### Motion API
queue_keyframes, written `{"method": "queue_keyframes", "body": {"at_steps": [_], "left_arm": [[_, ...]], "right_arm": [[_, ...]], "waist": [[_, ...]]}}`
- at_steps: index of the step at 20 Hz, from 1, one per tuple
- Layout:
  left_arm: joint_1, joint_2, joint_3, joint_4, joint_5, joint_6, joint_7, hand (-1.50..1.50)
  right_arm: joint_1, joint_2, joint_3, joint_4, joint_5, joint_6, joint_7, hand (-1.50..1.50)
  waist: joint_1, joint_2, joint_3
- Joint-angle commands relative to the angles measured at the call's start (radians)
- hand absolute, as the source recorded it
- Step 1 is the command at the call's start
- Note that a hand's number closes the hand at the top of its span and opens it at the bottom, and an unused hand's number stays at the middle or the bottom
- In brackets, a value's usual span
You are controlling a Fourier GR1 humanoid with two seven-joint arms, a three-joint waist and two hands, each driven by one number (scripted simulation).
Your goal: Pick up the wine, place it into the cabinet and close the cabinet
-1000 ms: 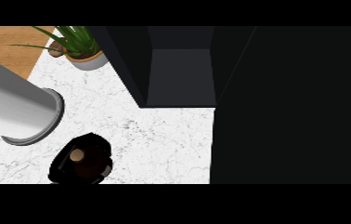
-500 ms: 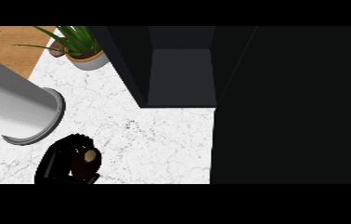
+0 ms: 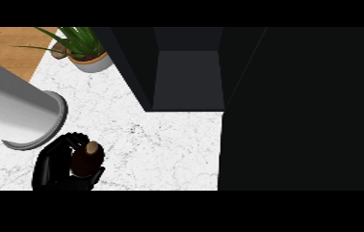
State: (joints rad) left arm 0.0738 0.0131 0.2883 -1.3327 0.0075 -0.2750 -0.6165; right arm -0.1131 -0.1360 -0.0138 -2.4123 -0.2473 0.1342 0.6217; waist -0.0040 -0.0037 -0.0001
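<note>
The wine bottle [image 3: 86, 160], dark brown with a tan cork end, stands on the white marble counter [image 3: 163, 149] at the lower left. My left hand [image 3: 53, 168] is curled round it from the left, fingers over its shoulder, and hides its lower part. A grey cylindrical object [image 3: 25, 115] runs in from the left edge above the hand. The dark cabinet [image 3: 188, 77] stands open at the top centre, up and to the right of the bottle, and nothing shows inside it. Its door [image 3: 292, 110] fills the right side. My right hand does not show.
A potted green plant [image 3: 86, 57] stands at the back left, beside the cabinet's left wall. A strip of wood surface [image 3: 21, 45] shows in the top left corner. Bare marble lies between the bottle and the cabinet front.
The left hand has closed further round the bottle and shifted slightly left and up. The bottle's cork end now shows past the fingers. The cabinet has not moved.
</note>
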Motion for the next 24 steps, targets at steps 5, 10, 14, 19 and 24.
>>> {"method": "queue_keyframes", "body": {"at_steps": [5, 10, 14, 19, 24], "left_arm": [[0.051, -0.013, -0.125, -0.261, 0.140, 0.015, 0.186, 1.50], [0.107, -0.013, -0.310, -0.487, 0.165, 0.154, 0.344, 1.50], [0.098, -0.013, -0.357, -0.582, 0.140, 0.213, 0.460, 1.50], [-0.058, -0.013, -0.483, -0.600, 0.104, 0.356, 0.593, 1.50], [-0.131, -0.013, -0.597, -0.622, 0.106, 0.480, 0.657, 1.50]], "right_arm": [[0.075, -0.017, -0.083, -0.099, -0.141, 0.047, -0.021, -1.50], [0.029, 0.004, -0.037, -0.091, -0.083, 0.003, 0.016, -1.50], [0.019, 0.020, -0.002, -0.146, -0.051, -0.033, 0.063, -1.50], [0.050, 0.014, -0.014, -0.124, -0.067, 0.007, 0.034, -1.50], [0.052, 0.015, -0.017, -0.109, -0.065, 0.014, 0.029, -1.50]], "waist": [[0.001, 0.001, 0.001], [0.005, -0.001, 0.001], [0.002, 0.000, 0.000], [-0.008, 0.001, 0.001], [-0.005, 0.002, 0.000]]}}
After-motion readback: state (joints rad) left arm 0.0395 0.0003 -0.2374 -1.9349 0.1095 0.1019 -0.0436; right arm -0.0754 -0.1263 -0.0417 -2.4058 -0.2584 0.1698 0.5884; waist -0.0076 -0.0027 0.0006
